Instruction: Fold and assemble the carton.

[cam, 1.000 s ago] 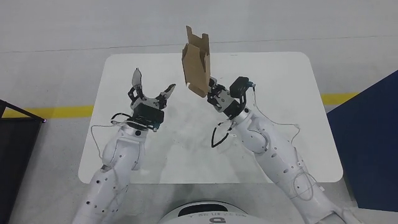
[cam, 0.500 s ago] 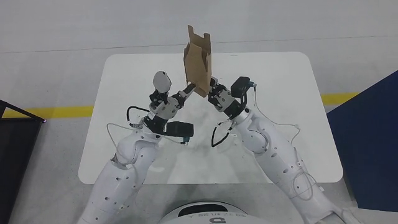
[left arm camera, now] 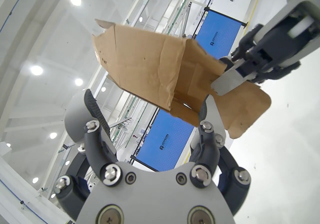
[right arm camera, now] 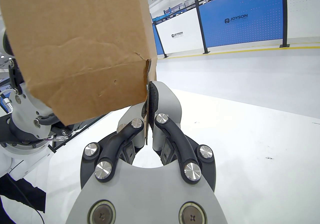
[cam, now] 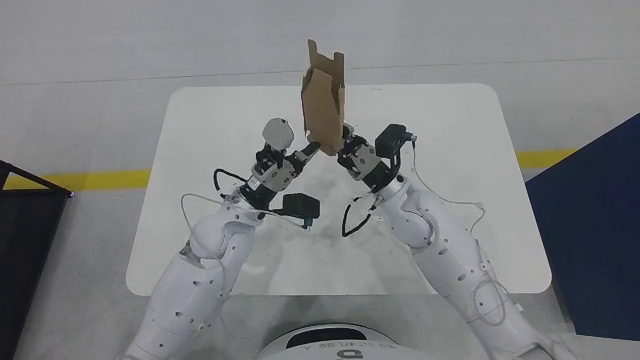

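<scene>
- Top view: the carton point(cam: 323, 100) is upright and lifted above the far-middle of the table point(cam: 450, 120). The step looks like folding a bottom flap. It's best done w/ the right gripper point(cam: 338, 148) pinching firmly while the left gripper point(cam: 292, 143) closes near the crease, not mid-panel. Both forearms angle up and inward to the carton's lower edge.
- Left wrist view: the left gripper point(left arm camera: 150, 110) is spread wide and holds nothing. It points up, w/ the carton's point(left arm camera: 145, 65) bottom corner and a loose flap between its fingers (can't tell if they touch). The right gripper point(left arm camera: 228, 77) pinches the far wall.
- Right wrist view: the right gripper point(right arm camera: 148, 100) points up, clamped tight on a thin wall edge of the carton point(right arm camera: 75, 35).
</scene>
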